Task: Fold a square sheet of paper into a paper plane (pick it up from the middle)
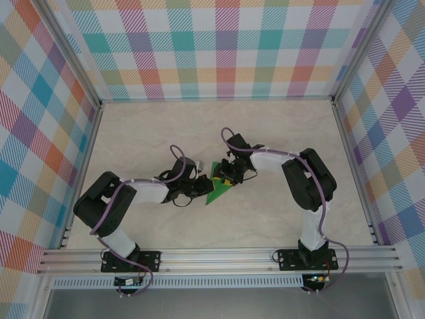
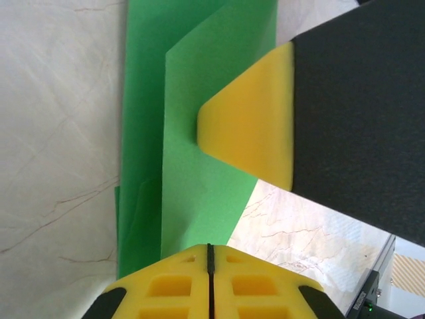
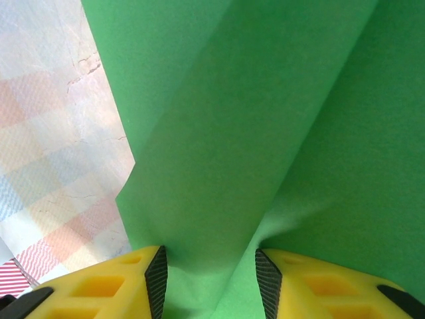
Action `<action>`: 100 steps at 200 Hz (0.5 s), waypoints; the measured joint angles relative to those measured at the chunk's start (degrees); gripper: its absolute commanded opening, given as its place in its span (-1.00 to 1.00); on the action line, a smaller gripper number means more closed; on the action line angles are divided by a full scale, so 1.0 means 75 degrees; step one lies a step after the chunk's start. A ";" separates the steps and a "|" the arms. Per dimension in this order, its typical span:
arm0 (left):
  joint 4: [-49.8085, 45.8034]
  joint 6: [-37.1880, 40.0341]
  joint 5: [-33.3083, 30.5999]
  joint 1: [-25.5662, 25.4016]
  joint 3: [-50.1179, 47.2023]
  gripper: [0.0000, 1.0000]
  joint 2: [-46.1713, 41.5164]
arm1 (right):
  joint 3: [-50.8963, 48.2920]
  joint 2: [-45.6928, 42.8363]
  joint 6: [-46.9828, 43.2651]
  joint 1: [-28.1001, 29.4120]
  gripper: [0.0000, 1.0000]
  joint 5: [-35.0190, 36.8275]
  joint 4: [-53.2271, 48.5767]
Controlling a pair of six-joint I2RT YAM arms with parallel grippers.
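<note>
A: While the left hand is clenched, fingertip against fingertip, its tips sit at the near edge of the sheet; whether they pinch it or merely pin it down, I cannot tell.

B: And the right hand?

A: Released: jaws parted astride a raised ridge of the green paper, which puckers against one finger. Seen from the left wrist, one such finger rests on the upper layer.

B: Where does the sheet lie?

A: In the middle of the bench, between the two hands, layered and tapering to a point toward the near left.

B: Which step, then?

A: Mid-fold, I judge: early flaps are down, wings not yet formed.

B: And next?

A: Likely the right hand must close on that ridge and lay it over along the crease while the left holds the sheet from sliding; thin paper skews if tugged unevenly.
</note>
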 measured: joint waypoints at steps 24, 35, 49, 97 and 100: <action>-0.0207 0.0026 -0.0085 0.0000 0.0090 -0.88 0.0000 | 0.0003 0.0000 0.0000 0.0000 -0.14 0.0003 -0.0003; -0.0233 0.0035 -0.0149 0.0000 0.0102 -0.88 0.0000 | 0.0003 0.0000 0.0000 0.0000 -0.15 0.0003 -0.0009; -0.0277 0.0052 -0.0178 0.0000 0.0102 -0.88 0.0015 | 0.0003 0.0000 0.0000 0.0000 -0.17 0.0009 -0.0017; -0.0274 0.0052 -0.0198 0.0000 0.0128 -0.88 0.0239 | 0.0000 0.0000 -0.0003 0.0000 -0.21 0.0029 -0.0029; -0.0271 0.0052 -0.0198 0.0000 0.0128 -0.88 0.0245 | 0.0000 0.0000 -0.0003 0.0000 -0.22 0.0032 -0.0029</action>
